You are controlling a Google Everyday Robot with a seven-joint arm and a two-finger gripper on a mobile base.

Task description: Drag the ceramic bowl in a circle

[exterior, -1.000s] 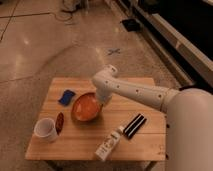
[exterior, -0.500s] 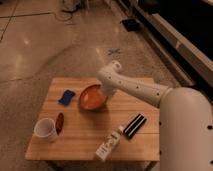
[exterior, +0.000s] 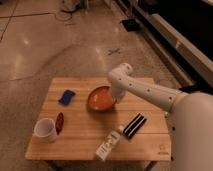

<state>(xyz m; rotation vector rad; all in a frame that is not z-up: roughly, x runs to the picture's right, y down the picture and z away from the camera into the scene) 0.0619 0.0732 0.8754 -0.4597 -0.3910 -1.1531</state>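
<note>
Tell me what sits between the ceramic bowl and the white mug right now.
In the camera view, only a small dark-red object beside the white mug; otherwise bare wooden table. The gripper is at the ceramic bowl's right rim.

A light wooden table (exterior: 75, 145) stands on a glossy speckled floor (exterior: 45, 45) beside dark cabinetry (exterior: 185, 35).

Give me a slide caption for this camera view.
White robot arm's hand at the right rim of the glossy orange-red ceramic bowl on a wooden table, beside a white mug.
</note>
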